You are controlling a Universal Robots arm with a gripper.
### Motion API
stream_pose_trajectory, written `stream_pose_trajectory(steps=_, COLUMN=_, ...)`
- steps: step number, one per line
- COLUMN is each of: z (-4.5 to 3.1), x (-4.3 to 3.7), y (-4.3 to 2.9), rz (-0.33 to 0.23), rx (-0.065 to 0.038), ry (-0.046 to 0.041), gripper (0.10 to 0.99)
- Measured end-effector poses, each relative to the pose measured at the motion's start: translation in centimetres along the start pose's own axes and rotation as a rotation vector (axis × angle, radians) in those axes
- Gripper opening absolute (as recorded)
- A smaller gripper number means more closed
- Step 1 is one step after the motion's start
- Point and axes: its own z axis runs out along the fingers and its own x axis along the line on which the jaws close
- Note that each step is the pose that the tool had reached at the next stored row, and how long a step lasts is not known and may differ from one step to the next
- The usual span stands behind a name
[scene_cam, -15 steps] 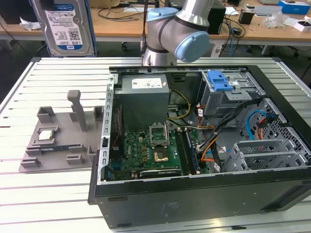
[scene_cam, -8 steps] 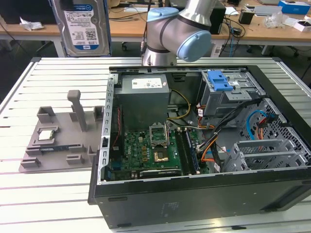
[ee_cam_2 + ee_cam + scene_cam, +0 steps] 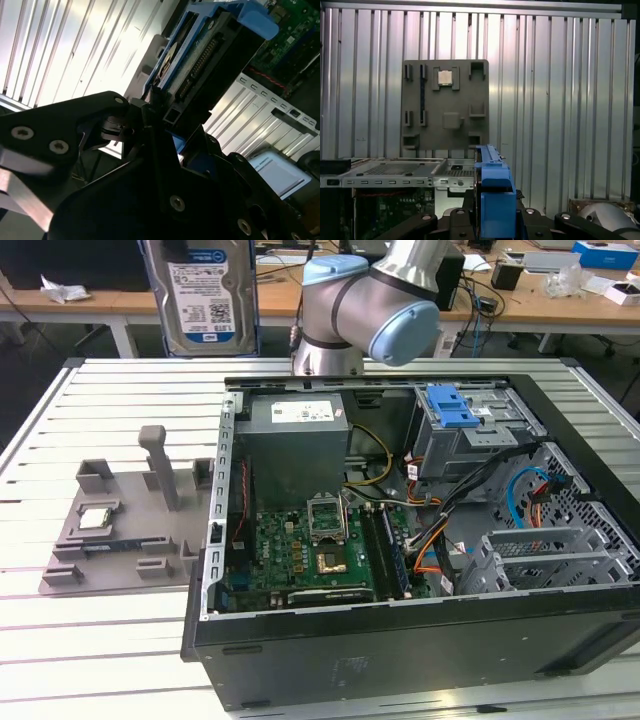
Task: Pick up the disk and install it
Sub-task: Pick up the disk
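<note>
Silver rectangular hard drive in blue plastic carrier frame (image 3: 205, 295), pinched between black jaws, upright above slatted metal tabletop (image 3: 100, 390)

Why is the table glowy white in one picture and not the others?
In the second wrist view, light glares off the ribbed silver metal table, washing it white, while the black gripper gripping the blue-framed silver hard drive is a dark silhouette; the exterior view is evenly lit.

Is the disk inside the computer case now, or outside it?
Outside. The disk stands upright in the air, apart from the open case, clamped in the end effector.
</note>
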Motion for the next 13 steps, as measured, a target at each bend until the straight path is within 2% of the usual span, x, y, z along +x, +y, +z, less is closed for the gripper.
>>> stream_pose_trajectory(steps=3, z=-0.02, x=0.04, y=-1.38, rz=0.000, rx=-0.001, ry=0.0000, gripper=0.365)
stream_pose_trajectory(steps=5, z=-0.04, x=0.09, y=-2.92, rz=0.000, rx=-0.002, ry=0.0000, gripper=0.365)
stream_pose_trajectory(steps=6, z=-0.06, x=0.12, y=-4.03, rz=0.000, rx=-0.002, ry=0.0000, gripper=0.365)
stream_pose_trajectory(steps=8, z=-0.08, x=0.16, y=-5.55, rz=0.000, rx=-0.003, ry=-0.0001, gripper=0.365)
stream_pose_trajectory(steps=13, z=-0.12, x=0.23, y=-7.88, rz=0.000, rx=-0.004, ry=-0.0001, gripper=0.365)
